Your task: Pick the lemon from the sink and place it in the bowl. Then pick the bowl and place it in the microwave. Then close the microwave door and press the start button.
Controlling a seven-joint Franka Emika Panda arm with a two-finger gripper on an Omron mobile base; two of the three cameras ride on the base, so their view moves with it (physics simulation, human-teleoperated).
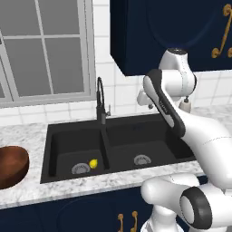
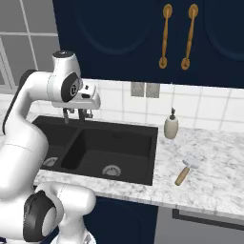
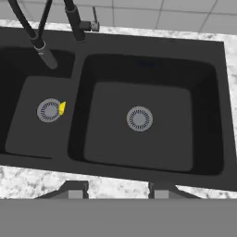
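Hand view: lemon [image 3: 62,108] in sink [image 3: 78,78].

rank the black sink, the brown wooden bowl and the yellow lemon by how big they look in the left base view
1. The matte black double-basin sink, by far the largest.
2. The round reddish-brown wooden bowl; it is cut off by the picture's left edge, so its full size is unsure.
3. The small bright yellow lemon, clearly the smallest, lying by the left basin's drain.

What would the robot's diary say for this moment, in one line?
stage: reaching for lemon | lemon: left basin of sink, beside drain | gripper: open, empty, above sink | bowl: on counter, empty
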